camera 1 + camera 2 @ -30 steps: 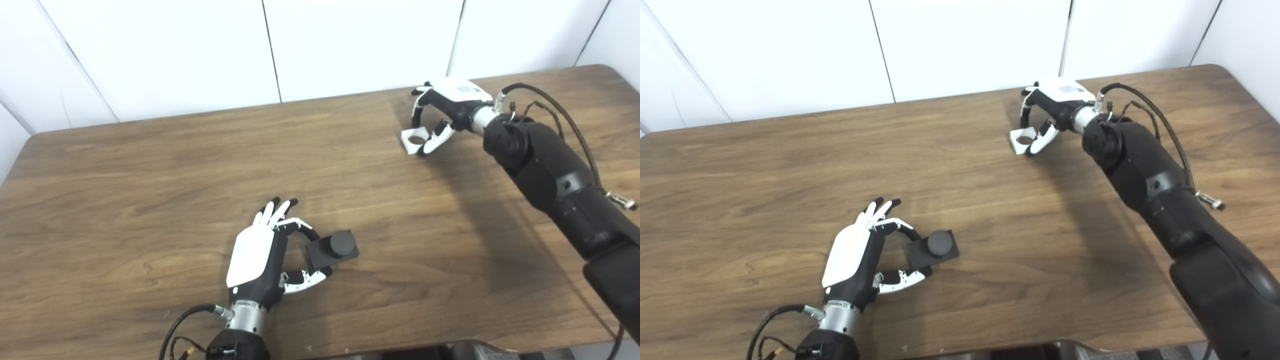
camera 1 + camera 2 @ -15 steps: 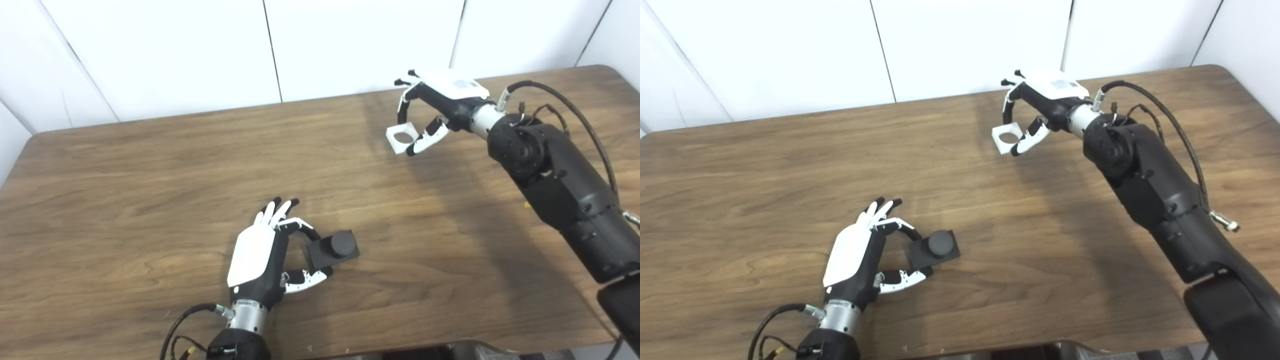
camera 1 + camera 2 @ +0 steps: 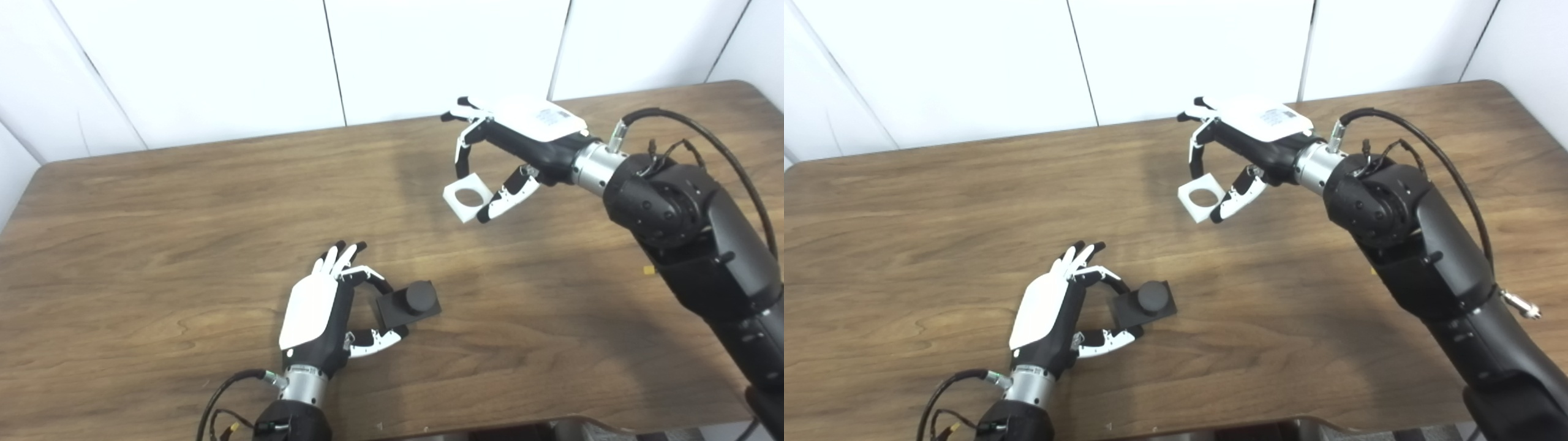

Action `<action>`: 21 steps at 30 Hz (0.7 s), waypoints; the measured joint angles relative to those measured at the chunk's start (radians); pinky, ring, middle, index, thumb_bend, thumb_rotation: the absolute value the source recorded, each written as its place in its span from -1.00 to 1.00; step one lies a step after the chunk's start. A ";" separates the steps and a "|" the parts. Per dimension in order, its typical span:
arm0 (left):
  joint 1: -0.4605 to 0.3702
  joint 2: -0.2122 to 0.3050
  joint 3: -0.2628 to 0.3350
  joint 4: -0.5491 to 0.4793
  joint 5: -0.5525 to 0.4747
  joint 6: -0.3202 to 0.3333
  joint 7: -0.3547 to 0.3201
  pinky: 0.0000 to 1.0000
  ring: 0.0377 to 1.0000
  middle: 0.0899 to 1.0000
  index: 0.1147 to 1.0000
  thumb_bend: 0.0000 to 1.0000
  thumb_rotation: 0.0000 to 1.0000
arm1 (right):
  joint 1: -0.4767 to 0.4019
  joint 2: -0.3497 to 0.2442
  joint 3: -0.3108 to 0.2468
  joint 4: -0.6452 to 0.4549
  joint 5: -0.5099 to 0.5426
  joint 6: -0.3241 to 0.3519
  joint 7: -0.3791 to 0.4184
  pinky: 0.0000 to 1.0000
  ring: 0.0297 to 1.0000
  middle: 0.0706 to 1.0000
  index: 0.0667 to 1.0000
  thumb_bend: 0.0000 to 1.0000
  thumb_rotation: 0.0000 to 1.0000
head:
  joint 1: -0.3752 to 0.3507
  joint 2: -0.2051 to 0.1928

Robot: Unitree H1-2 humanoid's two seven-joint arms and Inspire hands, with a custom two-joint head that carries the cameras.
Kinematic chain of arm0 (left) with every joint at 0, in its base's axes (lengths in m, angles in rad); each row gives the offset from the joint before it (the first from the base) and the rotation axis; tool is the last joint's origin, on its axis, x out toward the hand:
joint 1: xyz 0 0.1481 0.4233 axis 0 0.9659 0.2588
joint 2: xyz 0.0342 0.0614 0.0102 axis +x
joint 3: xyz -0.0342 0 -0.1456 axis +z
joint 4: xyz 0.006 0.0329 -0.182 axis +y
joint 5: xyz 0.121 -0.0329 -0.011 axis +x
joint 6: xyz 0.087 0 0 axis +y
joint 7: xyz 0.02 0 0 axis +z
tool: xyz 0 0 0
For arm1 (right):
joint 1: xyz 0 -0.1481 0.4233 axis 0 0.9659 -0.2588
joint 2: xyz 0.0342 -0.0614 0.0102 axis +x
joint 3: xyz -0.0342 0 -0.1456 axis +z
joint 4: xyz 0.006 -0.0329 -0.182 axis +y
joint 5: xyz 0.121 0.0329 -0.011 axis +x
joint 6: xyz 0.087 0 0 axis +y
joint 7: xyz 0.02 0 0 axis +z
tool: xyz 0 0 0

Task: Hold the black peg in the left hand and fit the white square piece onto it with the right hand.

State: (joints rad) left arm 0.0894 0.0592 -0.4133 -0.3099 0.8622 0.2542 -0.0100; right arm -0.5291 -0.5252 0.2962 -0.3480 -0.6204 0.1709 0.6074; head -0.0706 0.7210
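The black peg (image 3: 409,302), a short round post on a flat square base, rests on the table near the front centre. My left hand (image 3: 324,309) lies beside it, a finger and the thumb closed on the base's left edge. My right hand (image 3: 514,144) hovers above the table's back right, shut on the white square piece (image 3: 467,197), which has a round hole through it. The piece hangs in the air, tilted, well behind and to the right of the peg.
The wooden table (image 3: 153,233) ends at a white panelled wall at the back. My right arm (image 3: 686,233) crosses the table's right side, with loose cables (image 3: 692,122) along it.
My right hand has lifted the white square piece off the table and carried it left and forward, toward the peg. The left hand and peg have not moved.
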 measured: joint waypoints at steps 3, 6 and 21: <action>-0.003 -0.002 0.004 0.004 -0.001 0.000 0.000 0.98 1.00 0.86 -0.15 -0.02 -0.83 | 0.017 0.004 0.002 -0.073 0.014 0.018 0.040 0.85 1.00 0.83 -0.09 0.05 -0.72 | -0.003 -0.002; -0.006 -0.005 0.008 0.013 -0.001 -0.002 0.002 0.99 1.00 0.86 -0.15 -0.02 -0.83 | 0.024 0.013 0.002 -0.116 0.016 0.020 0.053 0.86 1.00 0.83 -0.09 0.05 -0.72 | -0.002 -0.008; -0.007 -0.006 0.010 0.015 -0.004 -0.007 0.001 0.98 1.00 0.86 -0.15 -0.02 -0.82 | 0.099 0.053 0.024 -0.214 -0.035 -0.029 0.057 0.90 1.00 0.81 -0.09 0.05 -0.71 | 0.006 0.006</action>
State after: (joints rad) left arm 0.0819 0.0528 -0.4034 -0.2949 0.8578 0.2476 -0.0094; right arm -0.4305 -0.4723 0.3204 -0.5623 -0.6556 0.1415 0.6640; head -0.0644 0.7271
